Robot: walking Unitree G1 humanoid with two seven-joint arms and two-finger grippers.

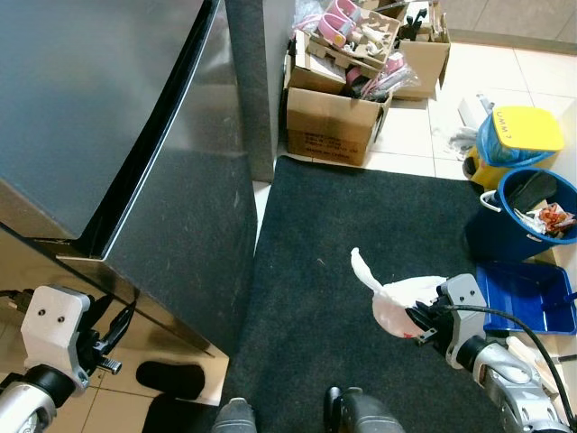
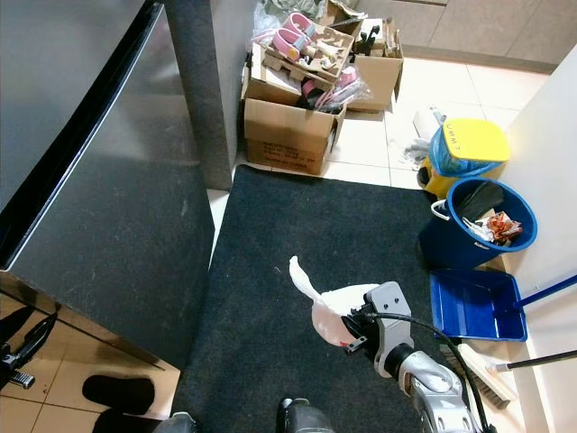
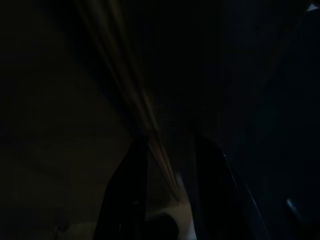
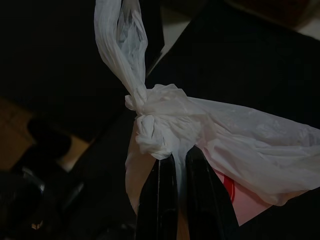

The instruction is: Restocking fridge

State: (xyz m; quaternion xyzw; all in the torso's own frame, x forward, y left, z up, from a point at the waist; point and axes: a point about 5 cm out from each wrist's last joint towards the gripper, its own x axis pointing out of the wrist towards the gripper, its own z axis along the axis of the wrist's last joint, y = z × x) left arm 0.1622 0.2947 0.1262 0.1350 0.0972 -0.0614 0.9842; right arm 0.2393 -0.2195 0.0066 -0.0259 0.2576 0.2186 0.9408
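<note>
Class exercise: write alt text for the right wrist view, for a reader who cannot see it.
The right gripper, two long black fingers nearly closed, pinches a knotted white plastic bag just below its knot, with something red and pink showing through the plastic. Behind it lies a dark floor mat.
</note>
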